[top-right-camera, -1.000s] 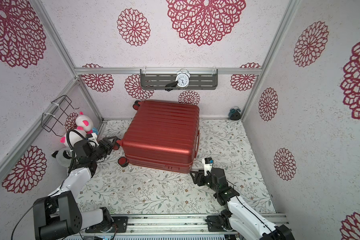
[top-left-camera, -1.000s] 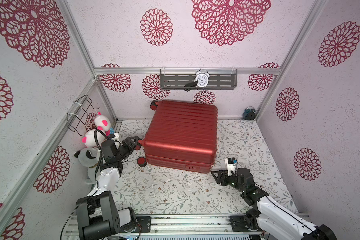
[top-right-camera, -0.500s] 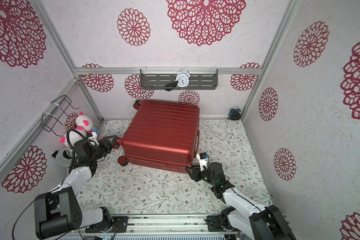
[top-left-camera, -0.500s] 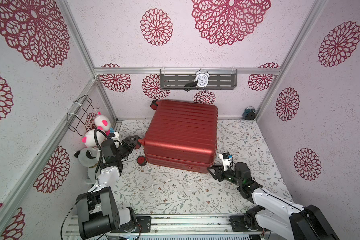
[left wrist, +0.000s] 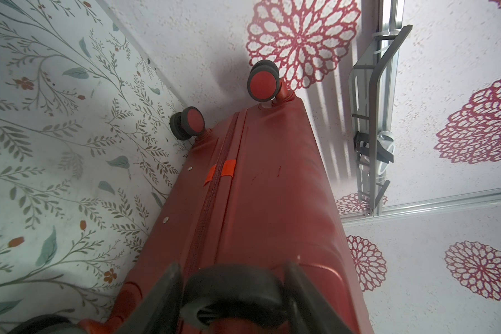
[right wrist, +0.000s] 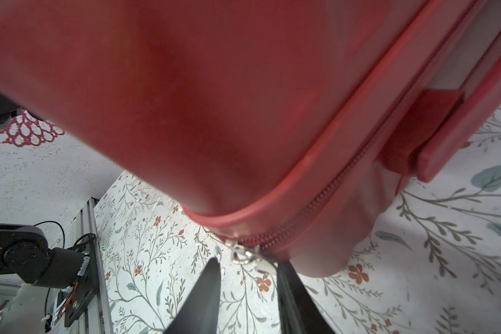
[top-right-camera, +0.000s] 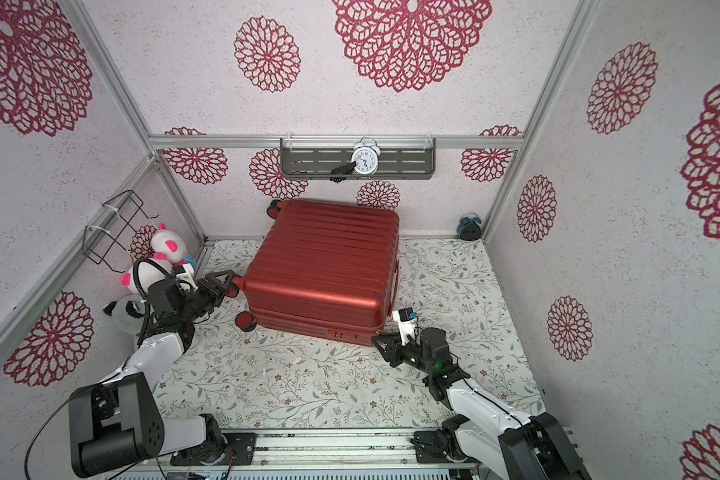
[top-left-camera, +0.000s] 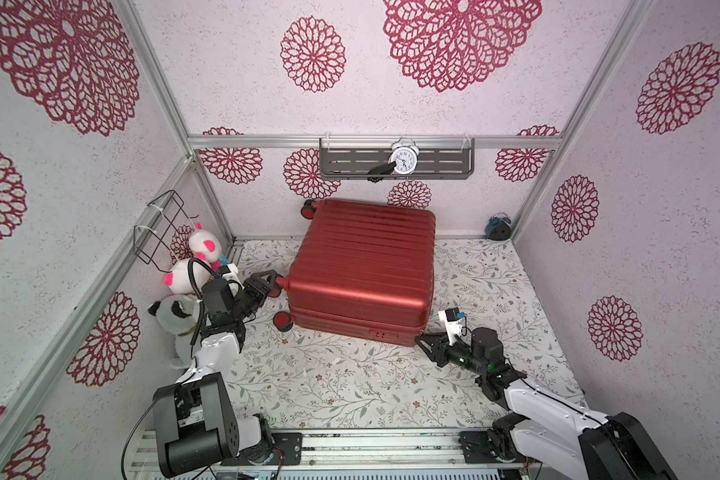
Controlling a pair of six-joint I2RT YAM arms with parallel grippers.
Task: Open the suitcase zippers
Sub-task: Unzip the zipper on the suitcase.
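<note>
The red ribbed suitcase [top-left-camera: 364, 266] [top-right-camera: 325, 266] lies flat on the floral floor, shut. Its dark red zipper track [left wrist: 206, 208] [right wrist: 324, 202] runs along the middle seam. My left gripper [top-left-camera: 274, 277] [left wrist: 233, 267] is at the case's left corner, shut on a black wheel [left wrist: 232, 289] that fills the space between its fingers. My right gripper [top-left-camera: 422, 338] [right wrist: 246, 266] is low at the front right corner. Its jaws are narrowly open on either side of the silver zipper pull [right wrist: 242, 254], which lies close against one finger; floor shows in the gap.
Plush toys [top-left-camera: 192, 270] and a wire basket [top-left-camera: 163, 226] crowd the left wall behind my left arm. A shelf with an alarm clock [top-left-camera: 404, 160] hangs on the back wall. A small dark clock [top-left-camera: 499, 226] sits in the back right corner. Another case wheel [top-left-camera: 282, 321] rests on the floor.
My right gripper has moved left and forward to the suitcase's front right corner, and its jaws have narrowed around the zipper pull. The left arm has stayed put.
</note>
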